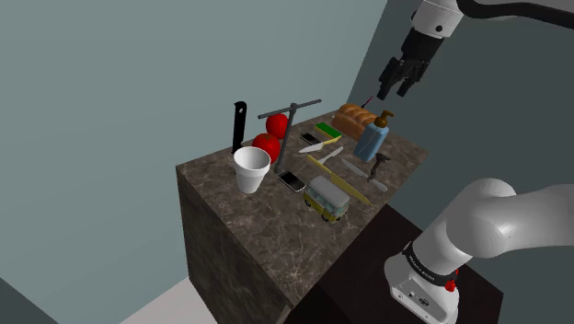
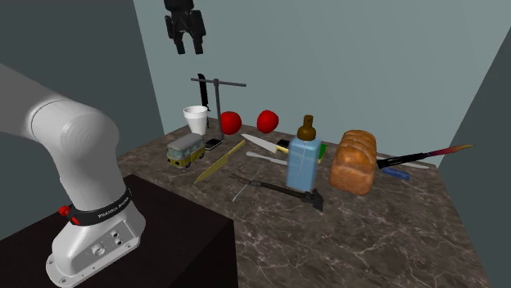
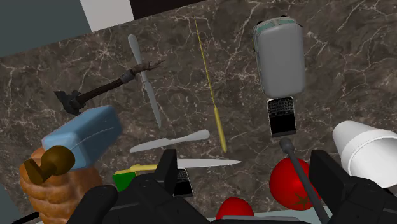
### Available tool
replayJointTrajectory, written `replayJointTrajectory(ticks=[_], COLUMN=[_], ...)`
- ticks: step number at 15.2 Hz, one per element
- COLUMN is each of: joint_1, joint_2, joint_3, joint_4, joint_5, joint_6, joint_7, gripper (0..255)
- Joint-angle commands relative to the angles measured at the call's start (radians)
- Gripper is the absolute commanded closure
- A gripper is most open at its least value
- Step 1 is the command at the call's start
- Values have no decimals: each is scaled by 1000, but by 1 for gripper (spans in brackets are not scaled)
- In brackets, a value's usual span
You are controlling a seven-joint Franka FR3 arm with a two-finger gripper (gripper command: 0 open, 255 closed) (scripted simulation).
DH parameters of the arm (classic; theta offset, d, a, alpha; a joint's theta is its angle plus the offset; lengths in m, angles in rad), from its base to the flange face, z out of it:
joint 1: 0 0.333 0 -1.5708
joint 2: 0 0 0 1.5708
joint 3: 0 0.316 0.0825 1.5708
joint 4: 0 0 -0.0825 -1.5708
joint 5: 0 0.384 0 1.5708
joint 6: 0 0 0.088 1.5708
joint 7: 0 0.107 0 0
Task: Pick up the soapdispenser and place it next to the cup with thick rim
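The gripper (image 3: 245,181) hangs high over the marble counter (image 1: 241,241) with its black fingers (image 3: 167,168) spread wide apart and nothing between them. Straight below the gap lie two red fruits (image 3: 283,184) and the thin grey T-shaped post (image 1: 292,124) that rises beside them. The soap dispenser (image 3: 86,133) is outside the fingers, off past one of them. It is a blue bottle with a brown pump, standing upright on the counter just beside a bread loaf (image 2: 354,160), untouched and well below the hand. In the shoulder view it stands down and to the left of the gripper, near the counter's far right corner. The white cup (image 3: 369,153) sits past the other finger, on the opposite side from the dispenser. Between the two lies a scatter of things: a table knife (image 3: 170,141), a long yellow strip (image 3: 210,89) and a phone (image 3: 281,118). A toy bus (image 3: 278,57) lies just beyond the phone and close to the cup. Farther out, on the dispenser's side, a dark long-handled tool (image 3: 105,86) lies flat on the marble — right beside the bottle.
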Motion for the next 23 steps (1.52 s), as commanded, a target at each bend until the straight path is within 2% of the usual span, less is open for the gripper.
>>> replayJointTrajectory(ticks=[1, 8, 14, 19, 23], joint_1=[0, -38, -58, -60, -54], joint_2=[0, 78, 196, 327, 454], joint_3=[0, -156, -291, -406, -499], joint_4=[0, -20, 12, 73, 145], joint_5=[0, -70, -101, -90, -45], joint_6=[0, 117, 220, 301, 356], joint_7=[0, -163, -306, -434, -549], gripper=[0, 0, 0, 0, 0])
